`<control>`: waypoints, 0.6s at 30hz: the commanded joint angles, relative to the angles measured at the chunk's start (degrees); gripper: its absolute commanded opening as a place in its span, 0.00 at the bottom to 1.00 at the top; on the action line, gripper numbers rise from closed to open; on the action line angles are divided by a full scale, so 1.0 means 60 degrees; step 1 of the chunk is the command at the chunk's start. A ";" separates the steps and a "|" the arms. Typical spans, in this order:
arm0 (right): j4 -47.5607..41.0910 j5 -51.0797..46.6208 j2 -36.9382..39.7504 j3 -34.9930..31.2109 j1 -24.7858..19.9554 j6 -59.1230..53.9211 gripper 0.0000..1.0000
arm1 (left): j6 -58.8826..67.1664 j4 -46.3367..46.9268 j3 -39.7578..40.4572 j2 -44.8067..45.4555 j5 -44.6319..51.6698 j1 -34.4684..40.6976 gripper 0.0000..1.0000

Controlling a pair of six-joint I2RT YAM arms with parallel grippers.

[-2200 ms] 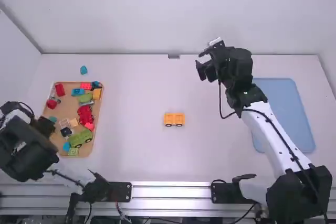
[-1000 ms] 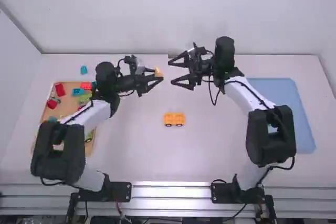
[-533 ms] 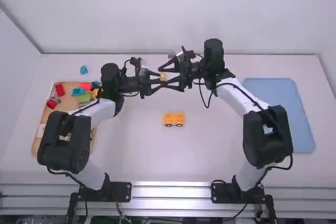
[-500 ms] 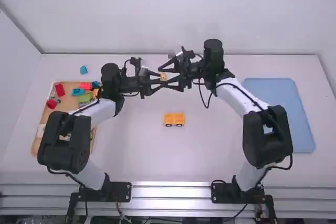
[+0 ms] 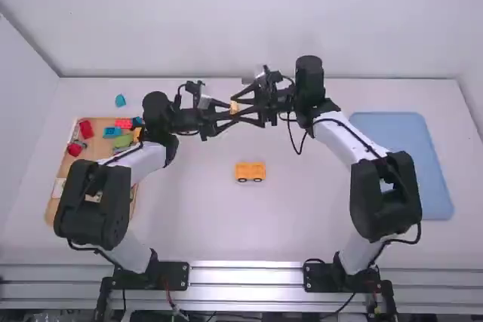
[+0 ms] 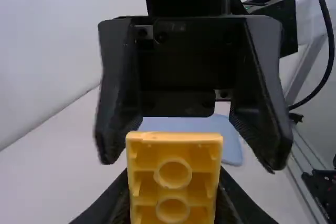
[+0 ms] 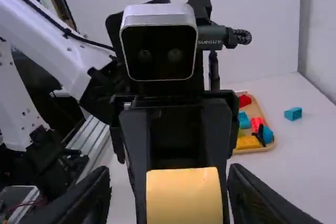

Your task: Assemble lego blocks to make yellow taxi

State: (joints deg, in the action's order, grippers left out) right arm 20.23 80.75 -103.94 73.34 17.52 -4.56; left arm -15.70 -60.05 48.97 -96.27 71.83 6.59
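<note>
My left gripper is above the table's far middle, shut on a small yellow block. From the right, my right gripper faces it, open, one finger on either side of the block. In the left wrist view the hollow underside of the yellow block shows in my left gripper. Gaps separate the block's smooth yellow face from the fingers of my right gripper in the right wrist view. A yellow two-part piece on dark wheels stands upright mid-table.
At the left, a wooden tray holds several coloured blocks, partly beneath the left arm. Beyond its far edge lies a loose teal block. A blue mat lies at the right, partly behind the right arm.
My left gripper has come from the tray to the middle with the yellow block. The right one has moved left to meet it, and its fingers have lately drawn slightly closer together.
</note>
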 commanded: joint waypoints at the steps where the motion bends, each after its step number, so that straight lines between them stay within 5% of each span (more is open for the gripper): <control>1: 0.0025 0.0069 -0.0109 0.0317 0.0095 -0.0055 0.52 | -0.0091 -0.0062 0.0229 0.0080 0.0138 0.0029 0.02; 7: 0.0025 0.0062 -0.0109 0.0317 0.0204 -0.0240 0.36 | -0.0095 -0.0055 0.0229 0.0080 0.0135 0.0025 0.02; 18: 0.0025 0.0066 -0.0109 0.0317 0.0208 -0.0244 0.23 | -0.0506 -0.0546 0.0229 0.0080 0.0135 0.0025 0.07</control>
State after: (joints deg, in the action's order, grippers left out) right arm 20.43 79.96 -104.05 73.67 18.11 -6.15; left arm -17.26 -62.04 48.97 -96.27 73.08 6.59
